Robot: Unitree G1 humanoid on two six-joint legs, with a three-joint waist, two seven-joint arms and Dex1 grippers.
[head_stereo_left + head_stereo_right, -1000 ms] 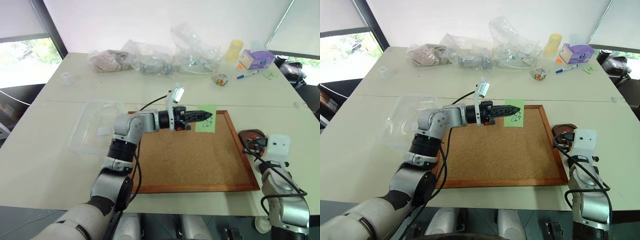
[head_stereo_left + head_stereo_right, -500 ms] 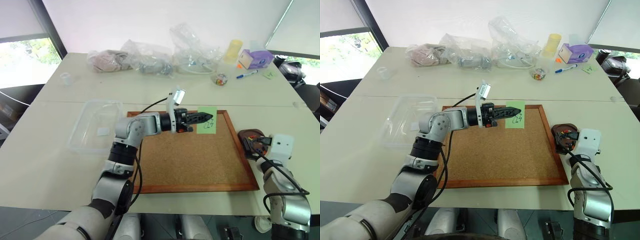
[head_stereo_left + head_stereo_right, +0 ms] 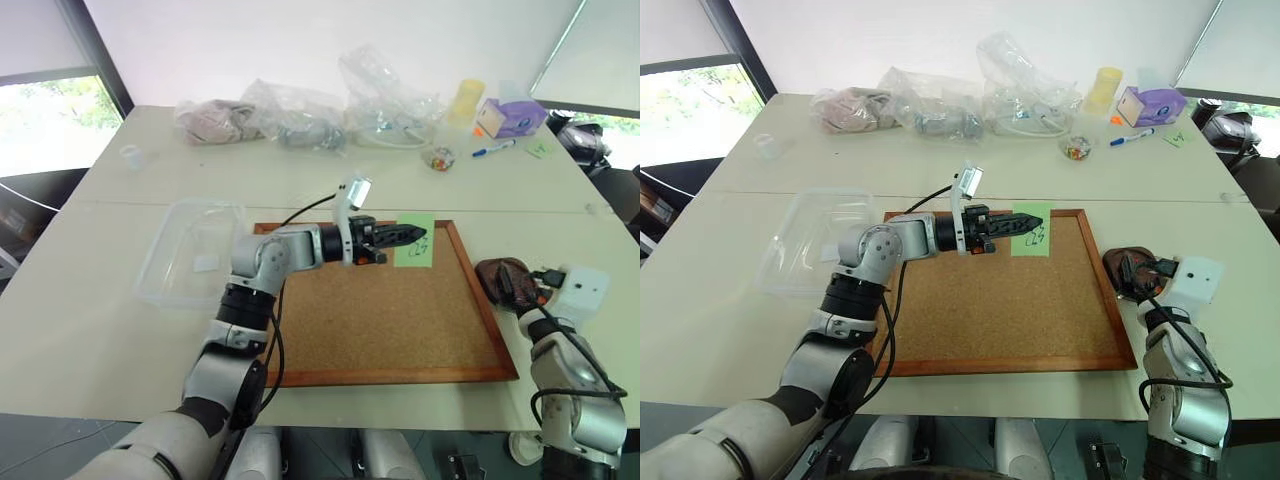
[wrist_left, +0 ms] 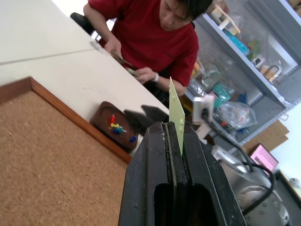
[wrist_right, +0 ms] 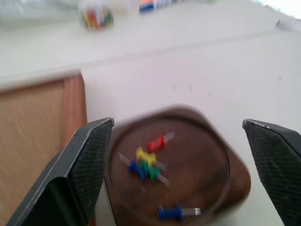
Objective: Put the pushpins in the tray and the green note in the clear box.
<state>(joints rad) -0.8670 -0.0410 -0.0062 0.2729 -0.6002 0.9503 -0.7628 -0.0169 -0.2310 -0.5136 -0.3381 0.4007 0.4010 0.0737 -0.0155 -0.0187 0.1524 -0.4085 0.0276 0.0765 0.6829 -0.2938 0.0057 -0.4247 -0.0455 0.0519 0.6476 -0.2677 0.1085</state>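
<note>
The small light green paper note (image 3: 416, 244) is pinched in the clenched left end effector (image 3: 408, 236) at frame centre, for carrying to the clear plastic box (image 3: 190, 250) — mid-left. The right end effector (image 5: 178, 174) is spread above the dark wooden tray (image 5: 214, 162), where coloured pushpins (image 5: 149, 162) lie — apparently released.

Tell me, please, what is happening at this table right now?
A two-armed robot is tidying a cork board. Its left gripper is shut on the green note, held above the board's far edge; the clear box waits off the board's left side. The right gripper hangs open over the tray, where red, yellow, green and blue pushpins already lie. A person in a red shirt sits beyond the table.
</note>
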